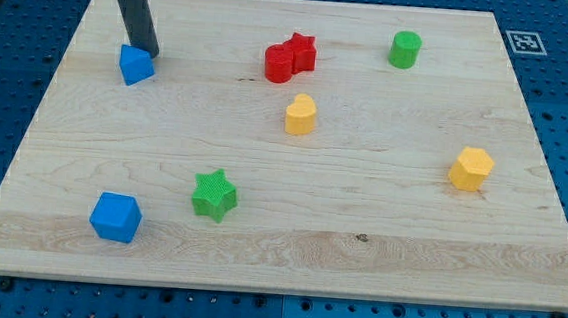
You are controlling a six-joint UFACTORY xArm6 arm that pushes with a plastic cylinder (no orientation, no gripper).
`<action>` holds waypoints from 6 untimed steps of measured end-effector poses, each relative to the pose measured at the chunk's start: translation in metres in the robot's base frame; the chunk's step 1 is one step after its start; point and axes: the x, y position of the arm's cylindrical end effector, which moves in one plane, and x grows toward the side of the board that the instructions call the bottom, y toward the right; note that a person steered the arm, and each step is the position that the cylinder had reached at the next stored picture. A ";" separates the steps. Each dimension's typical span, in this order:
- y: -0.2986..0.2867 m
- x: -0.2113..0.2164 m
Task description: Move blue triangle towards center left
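The blue triangle point(135, 64) lies near the board's top left corner. My tip point(148, 53) is at the end of the dark rod that comes down from the view's top left. It stands right against the triangle's upper right side, touching or nearly touching it. A blue cube point(116, 216) sits near the bottom left.
The wooden board point(286, 269) also carries a red star point(300, 50) joined to a red cylinder point(280, 63) at top centre, a green cylinder point(405, 49) at top right, a yellow block point(300, 114) in the middle, a yellow hexagon point(472, 168) at the right and a green star point(213, 194) at bottom left.
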 end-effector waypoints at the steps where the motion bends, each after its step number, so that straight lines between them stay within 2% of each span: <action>1: 0.000 -0.018; 3: -0.007 -0.026; 6: -0.015 0.012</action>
